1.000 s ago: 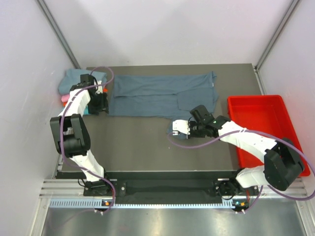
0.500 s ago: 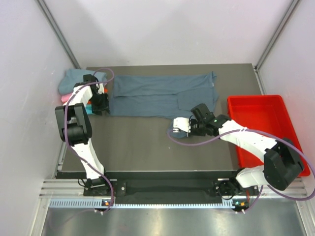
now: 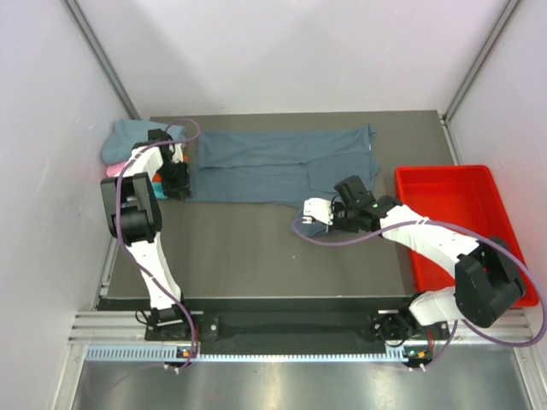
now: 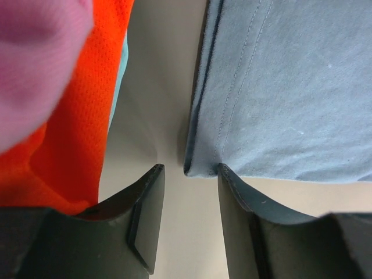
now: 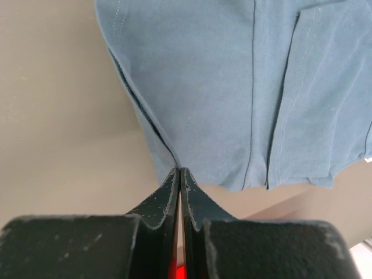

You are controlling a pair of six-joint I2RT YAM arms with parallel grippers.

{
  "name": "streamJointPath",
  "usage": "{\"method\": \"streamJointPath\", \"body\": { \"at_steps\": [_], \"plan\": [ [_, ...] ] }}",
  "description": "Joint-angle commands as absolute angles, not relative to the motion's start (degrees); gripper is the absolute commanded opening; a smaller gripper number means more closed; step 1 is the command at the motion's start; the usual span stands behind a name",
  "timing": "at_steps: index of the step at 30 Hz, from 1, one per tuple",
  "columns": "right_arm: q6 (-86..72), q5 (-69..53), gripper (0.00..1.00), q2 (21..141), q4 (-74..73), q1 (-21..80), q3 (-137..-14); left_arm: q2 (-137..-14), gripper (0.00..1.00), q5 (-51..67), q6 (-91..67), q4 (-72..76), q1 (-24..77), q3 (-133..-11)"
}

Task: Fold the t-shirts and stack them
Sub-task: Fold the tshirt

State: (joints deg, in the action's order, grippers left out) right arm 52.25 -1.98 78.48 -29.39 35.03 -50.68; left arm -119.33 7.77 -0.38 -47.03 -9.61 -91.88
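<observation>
A slate blue-grey t-shirt (image 3: 273, 162) lies spread flat across the back of the table. My left gripper (image 3: 178, 186) is low at its near left corner. In the left wrist view that gripper (image 4: 189, 171) stands open, with the shirt's corner (image 4: 203, 163) just between the fingertips and the right finger touching the cloth. My right gripper (image 3: 312, 218) is shut on the near right edge of the shirt (image 5: 221, 87), pinching a fold at its fingertips (image 5: 179, 171). A stack of t-shirts sits at the far left: teal (image 3: 128, 137) on top, pink (image 3: 111, 171) and orange (image 4: 70, 116) below.
A red tray (image 3: 444, 171) stands at the right edge of the table, behind my right arm. Grey walls close in on both sides and at the back. The stack lies right beside my left gripper.
The left jaws have narrowed around the shirt's corner, and the left arm's elbow has swung toward the stack. My right gripper has carried its pinched fold slightly toward the back.
</observation>
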Motion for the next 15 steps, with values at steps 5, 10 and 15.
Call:
{"method": "streamJointPath", "body": {
  "at_steps": [5, 10, 15],
  "plan": [
    [50.4, -1.5, 0.00, 79.5, -27.2, 33.8, -53.6, -119.4, 0.42, 10.3, 0.8, -47.7, -9.9, -93.4],
    [50.0, -0.9, 0.00, 79.1, -26.8, 33.4, -53.4, -119.2, 0.30, 11.6, 1.1, -48.2, -9.9, -92.6],
    [49.0, -0.4, 0.00, 78.8, -26.6, 32.9, -53.3, -118.0, 0.21, 13.1, 1.2, -48.3, -9.9, -91.2]
  ]
}}
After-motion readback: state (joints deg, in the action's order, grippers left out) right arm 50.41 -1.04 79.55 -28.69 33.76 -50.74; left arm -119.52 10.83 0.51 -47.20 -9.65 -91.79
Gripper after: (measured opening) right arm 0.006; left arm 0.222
